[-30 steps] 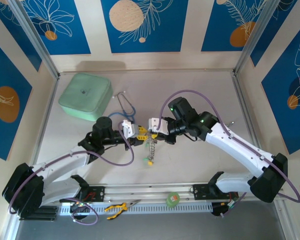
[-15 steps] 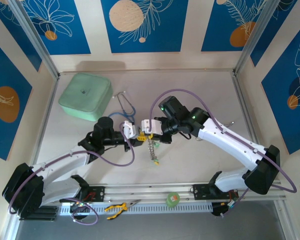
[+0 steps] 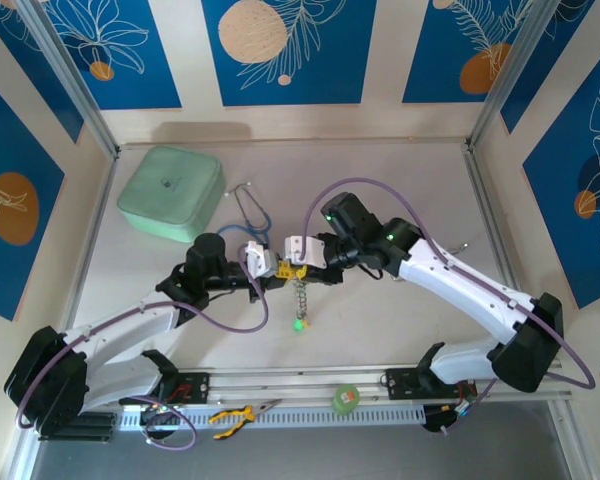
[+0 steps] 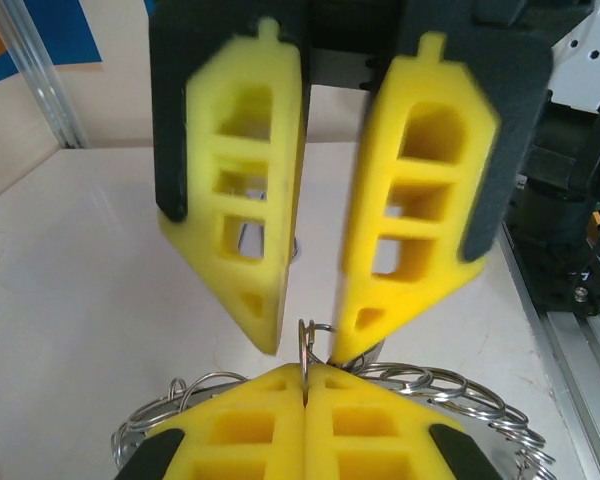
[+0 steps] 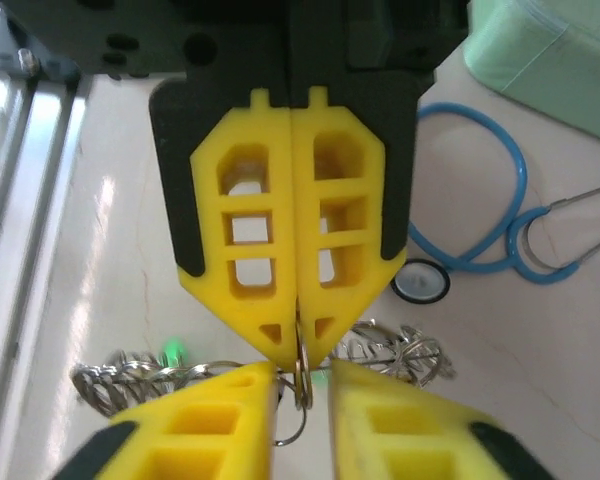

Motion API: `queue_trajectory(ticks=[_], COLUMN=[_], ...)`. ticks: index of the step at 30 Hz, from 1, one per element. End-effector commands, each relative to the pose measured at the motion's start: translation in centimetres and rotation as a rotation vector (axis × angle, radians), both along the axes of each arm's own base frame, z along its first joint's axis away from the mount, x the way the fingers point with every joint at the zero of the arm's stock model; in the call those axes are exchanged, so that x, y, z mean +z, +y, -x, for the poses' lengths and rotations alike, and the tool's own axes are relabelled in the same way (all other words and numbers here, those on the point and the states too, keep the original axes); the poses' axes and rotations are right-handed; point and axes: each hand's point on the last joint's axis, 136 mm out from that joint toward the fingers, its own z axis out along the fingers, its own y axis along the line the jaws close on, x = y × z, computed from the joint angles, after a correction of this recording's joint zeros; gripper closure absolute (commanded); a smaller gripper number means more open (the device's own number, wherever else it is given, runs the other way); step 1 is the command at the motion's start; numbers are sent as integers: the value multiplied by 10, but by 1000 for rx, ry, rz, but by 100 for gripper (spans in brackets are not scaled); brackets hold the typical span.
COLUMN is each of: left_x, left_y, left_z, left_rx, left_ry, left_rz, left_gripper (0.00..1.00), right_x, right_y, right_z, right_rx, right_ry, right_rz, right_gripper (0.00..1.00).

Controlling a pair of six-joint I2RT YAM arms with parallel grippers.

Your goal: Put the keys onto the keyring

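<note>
Two end effectors meet tip to tip above the middle of the bench (image 3: 380,330).

Left end effector (image 3: 278,272): closed, its yellow pads pinching a small silver loop of the keyring (image 3: 300,295) at the very tips.

Right end effector (image 3: 306,268): jaws parted by a narrow gap, one pad on either side of that same loop, not gripping it.

The rest of the keyring is a bunch of silver coils with a green tag (image 3: 299,322) at its far end. It trails from the pinch toward the near edge, and I cannot tell whether its end rests on the bench. No keys are visible among the coils. A blue stethoscope (image 5: 500,215) lies beyond the work, clear of it.

Assessment: the step in hand appears to be a handover or re-grip at the loop, preparatory to threading.
- The left pinch should be firm and motionless, since its purchase is only at the pad tips and the loop is thin and likely slippery.
- The right pads should close squarely on the flat of the loop, beside the left pads rather than on them, so that neither grip levers the other off.
- Any pull should be slow and in the plane of the loop, because the trailing bunch could swing or drag and twist the loop free.
</note>
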Motion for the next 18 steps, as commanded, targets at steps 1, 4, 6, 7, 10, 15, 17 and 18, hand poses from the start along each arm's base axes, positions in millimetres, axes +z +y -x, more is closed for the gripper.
queue_trajectory(ticks=[1, 4, 6, 7, 10, 15, 17, 18], left_x=[28, 34, 35, 35, 36, 36, 36, 37], left_y=[-2, -3, -4, -4, -5, -6, -6, -6], left_z=[6, 8, 9, 8, 9, 12, 12, 13], left_rx=[-22, -32, -38, -37, -47, -66, -72, -75], left_ry=[-53, -32, -25, -22, -18, -12, -12, -14], left_rz=[109, 177, 201, 205, 214, 222, 228, 231], left_gripper=[100, 100, 100, 100, 100, 100, 100, 100], right_x=[32, 38, 35, 33, 25, 25, 23, 22], right_y=[0, -4, -5, -4, -4, -2, -1, -1], right_z=[5, 6, 8, 9, 9, 10, 9, 8], right_rx=[7, 1, 1, 3, -3, 4, 2, -3], right_ry=[24, 45, 63, 74, 97, 115, 117, 119], right_rz=[-249, -374, -387, -382, -366, -373, -364, -359], right_gripper=[72, 71, 70, 70, 70, 71, 72, 74])
